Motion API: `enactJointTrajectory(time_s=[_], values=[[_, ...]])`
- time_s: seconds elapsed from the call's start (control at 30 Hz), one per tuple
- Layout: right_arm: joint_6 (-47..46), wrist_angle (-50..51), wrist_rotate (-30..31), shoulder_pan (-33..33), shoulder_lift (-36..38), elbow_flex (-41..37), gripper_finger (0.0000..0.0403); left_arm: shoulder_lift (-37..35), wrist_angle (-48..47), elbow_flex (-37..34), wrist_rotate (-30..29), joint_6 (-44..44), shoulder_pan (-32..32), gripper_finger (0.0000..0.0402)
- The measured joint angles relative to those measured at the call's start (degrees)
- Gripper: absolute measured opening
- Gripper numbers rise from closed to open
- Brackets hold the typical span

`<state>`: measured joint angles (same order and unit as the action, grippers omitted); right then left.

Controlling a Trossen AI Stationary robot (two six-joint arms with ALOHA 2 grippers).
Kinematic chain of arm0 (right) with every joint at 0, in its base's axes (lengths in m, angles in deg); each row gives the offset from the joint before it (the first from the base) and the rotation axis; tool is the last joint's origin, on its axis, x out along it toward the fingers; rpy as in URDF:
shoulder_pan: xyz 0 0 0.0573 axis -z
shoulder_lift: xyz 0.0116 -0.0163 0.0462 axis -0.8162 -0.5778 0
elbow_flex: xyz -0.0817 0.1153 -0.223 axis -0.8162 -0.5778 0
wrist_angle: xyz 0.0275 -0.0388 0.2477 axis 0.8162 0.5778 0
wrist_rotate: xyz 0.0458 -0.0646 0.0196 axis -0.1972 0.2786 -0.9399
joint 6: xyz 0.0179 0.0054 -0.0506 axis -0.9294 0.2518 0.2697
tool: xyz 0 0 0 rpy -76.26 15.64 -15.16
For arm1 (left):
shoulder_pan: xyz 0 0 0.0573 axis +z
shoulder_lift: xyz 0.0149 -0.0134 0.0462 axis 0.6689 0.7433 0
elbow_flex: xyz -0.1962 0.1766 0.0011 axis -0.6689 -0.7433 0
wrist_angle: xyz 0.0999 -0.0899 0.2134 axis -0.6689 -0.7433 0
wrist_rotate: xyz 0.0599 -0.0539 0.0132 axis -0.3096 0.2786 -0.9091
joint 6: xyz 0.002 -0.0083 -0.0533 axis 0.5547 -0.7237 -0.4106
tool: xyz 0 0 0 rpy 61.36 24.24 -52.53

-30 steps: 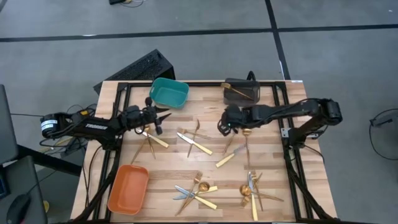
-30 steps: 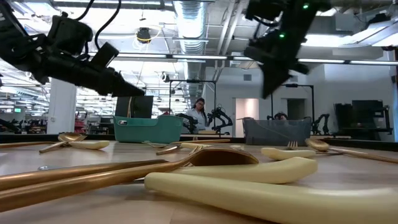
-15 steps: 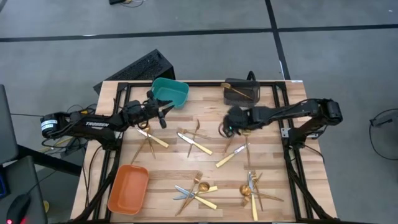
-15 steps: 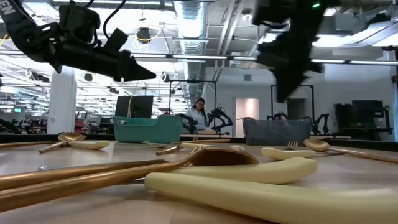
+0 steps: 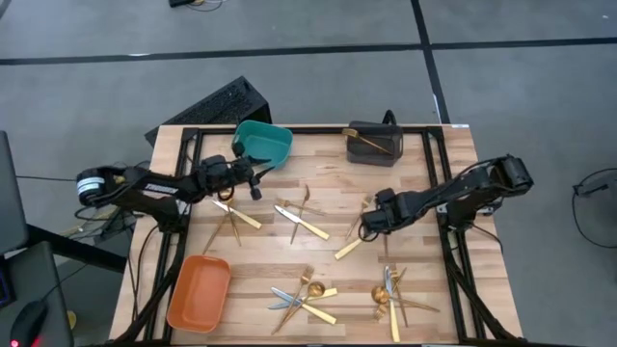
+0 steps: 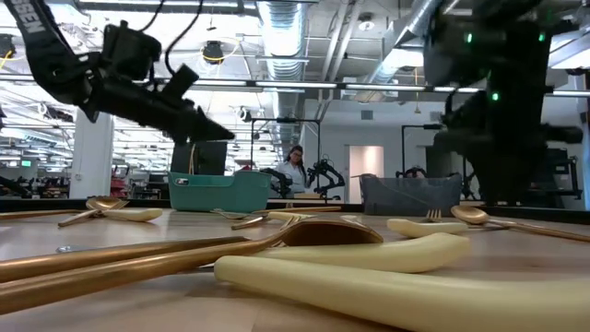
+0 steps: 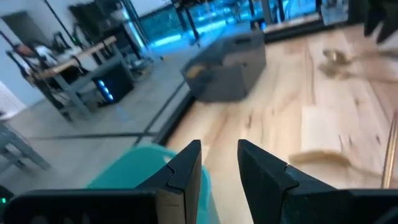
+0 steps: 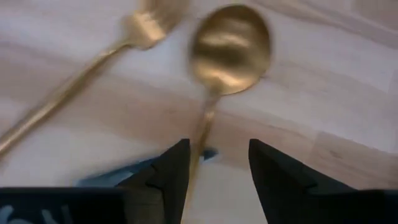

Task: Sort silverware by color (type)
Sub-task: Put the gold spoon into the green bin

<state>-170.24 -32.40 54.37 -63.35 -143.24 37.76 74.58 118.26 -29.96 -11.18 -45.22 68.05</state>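
Observation:
The silverware lies scattered on the wooden table (image 5: 424, 280): gold forks and spoons, and knives with pale handles (image 5: 301, 222). My right gripper (image 5: 366, 227) is low over the table at centre right. In its wrist view it (image 8: 214, 155) stands open, one finger on each side of the handle of a gold spoon (image 8: 230, 46) that lies flat next to a fork (image 8: 143, 28). My left gripper (image 5: 255, 178) hangs above the table beside the teal bin (image 5: 262, 145). Its fingers (image 7: 219, 165) are slightly apart, with nothing between them.
A dark grey bin (image 5: 374, 143) with a gold piece in it stands at the far edge, right of the teal bin. An orange bin (image 5: 200, 292) sits at the near left. Piles of cutlery (image 5: 304, 294) (image 5: 390, 294) lie near the front edge. A knife (image 5: 236, 214) lies below my left gripper.
My right gripper has gone toward the table's near edge and down to the spoon, and it has opened. My left gripper has risen a little and moved toward the teal bin.

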Motion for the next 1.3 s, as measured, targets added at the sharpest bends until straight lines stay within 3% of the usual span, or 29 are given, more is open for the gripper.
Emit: enactJointTrajectory(time_s=[0.2,0.37,0.47,0.57,0.63,0.73,0.87,0.93,1.1,1.3], values=[[4.0,-11.1,-2.0,4.4,0.0,-4.2,0.0172,6.6,1.6,0.0,0.1,0.0,0.3,0.0093],[7.6,-12.9,-5.6,7.9,0.3,-6.4,0.015,10.5,5.0,0.2,-0.1,-0.1,0.3,0.0093],[10.8,-13.0,-6.1,9.1,0.2,-6.6,0.0104,11.5,5.1,0.9,-0.1,-0.1,0.3,0.0093],[16.1,-14.2,-6.4,9.6,0.2,-6.2,0.0033,11.6,5.1,1.3,-0.1,-0.2,0.3,0.0093],[19.2,-13.8,-5.9,9.5,0.0,-4.9,0.0022,11.6,5.0,1.7,0.1,-0.6,0.3,0.0093],[24.0,-14.8,-1.1,9.1,-0.1,-2.1,0.0024,11.6,4.5,3.4,6.0,-1.6,0.5,0.0093],[33.1,-15.0,6.6,7.9,-0.1,3.8,0.0024,11.6,-0.6,9.6,22.8,-4.5,0.4,0.0093],[37.8,-17.0,11.7,6.8,-0.1,7.2,0.0024,11.6,-3.9,13.5,28.1,-8.7,-0.6,0.0093],[48.5,-22.4,24.2,4.8,-0.1,11.7,0.0023,11.6,-11.2,20.1,24.4,-8.7,-4.9,0.0099],[57.7,-27.7,29.9,5.0,0.0,12.1,0.0023,11.6,-12.7,22.7,12.8,-8.1,-9.4,0.0137]])
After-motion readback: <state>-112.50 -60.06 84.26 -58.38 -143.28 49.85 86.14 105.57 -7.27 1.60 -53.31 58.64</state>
